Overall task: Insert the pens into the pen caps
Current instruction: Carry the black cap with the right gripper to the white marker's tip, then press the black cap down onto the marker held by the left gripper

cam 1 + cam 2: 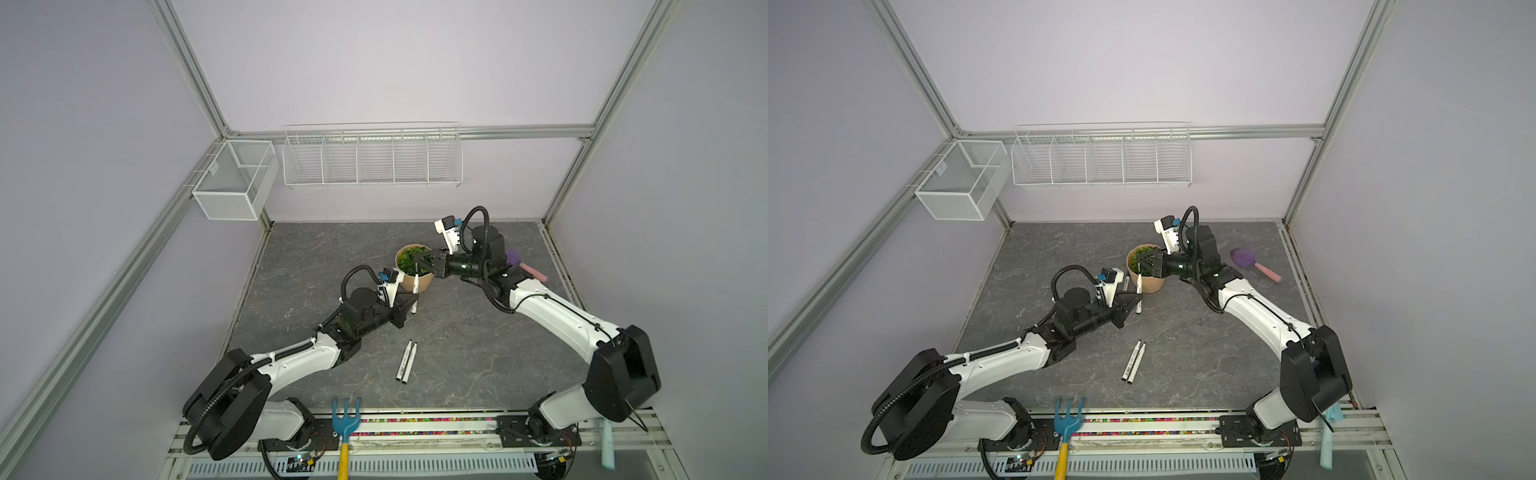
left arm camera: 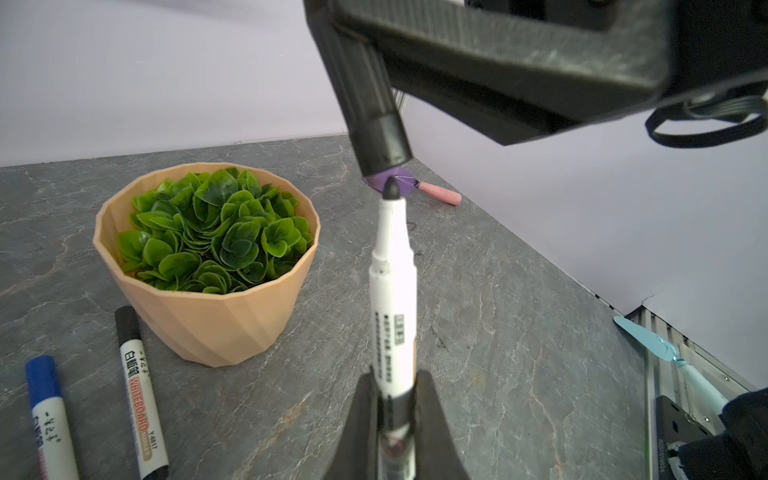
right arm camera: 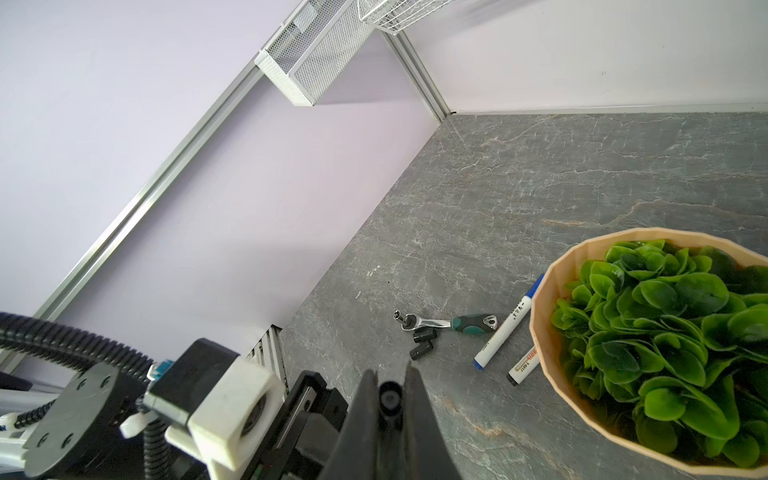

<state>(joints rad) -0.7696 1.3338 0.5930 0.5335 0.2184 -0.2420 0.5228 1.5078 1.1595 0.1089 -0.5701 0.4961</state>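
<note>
Grey veined worktop (image 1: 478, 340) sits between pale lilac walls (image 1: 374, 62) with aluminium frame bars (image 1: 519, 131). The left end effector (image 2: 395, 395) is closed on a white pen (image 2: 392, 291); the right end effector (image 3: 390, 374) pinches a black cap (image 2: 376, 124) just above the pen's tip, near the plant pot (image 2: 199, 328)

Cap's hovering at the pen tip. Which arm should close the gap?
Probably right. The right gripper holds the black cap just above the tip of the pen, mouth towards it, slightly tilted. The left gripper grips the pen low on the barrel, so moving it would likely swing the tip.
</note>
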